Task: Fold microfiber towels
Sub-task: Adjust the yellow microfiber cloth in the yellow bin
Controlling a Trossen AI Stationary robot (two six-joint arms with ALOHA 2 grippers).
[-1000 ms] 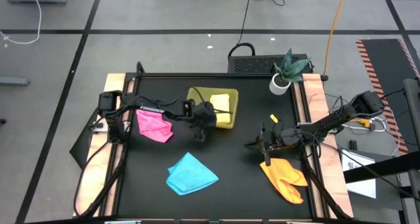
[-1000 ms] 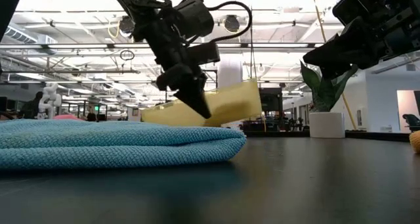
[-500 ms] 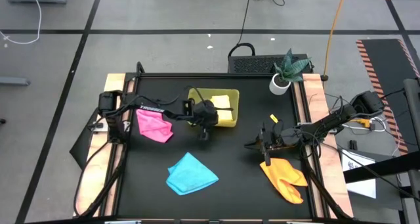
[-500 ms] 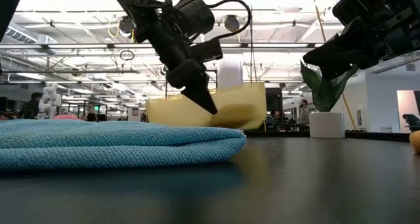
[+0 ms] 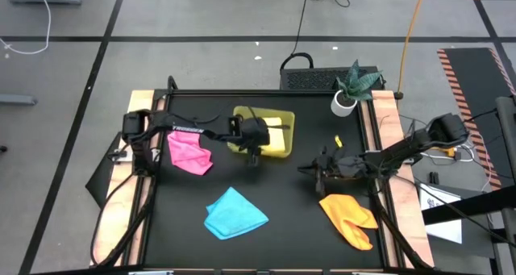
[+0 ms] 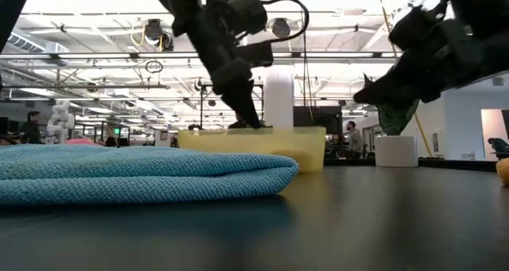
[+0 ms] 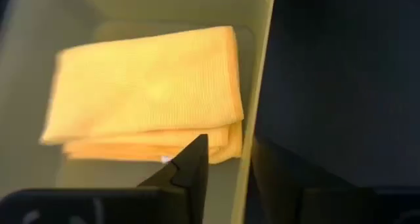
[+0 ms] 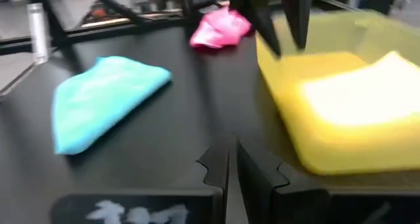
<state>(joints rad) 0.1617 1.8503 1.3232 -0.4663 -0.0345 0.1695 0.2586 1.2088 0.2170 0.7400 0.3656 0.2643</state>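
Presently the left gripper [image 7: 226, 161] stands with jaws partly apart astride the tray [image 5: 284, 143] rim, frame centre, folded yellow towel [image 7: 147, 92] inside. Right gripper [image 8: 231, 159] jaws together, empty, above orange towel [image 5: 348, 217].

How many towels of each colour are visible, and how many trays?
Yellow towel: 1
Pink towel: 1
Blue towel: 1
Orange towel: 1
Tray: 1
Total: 5
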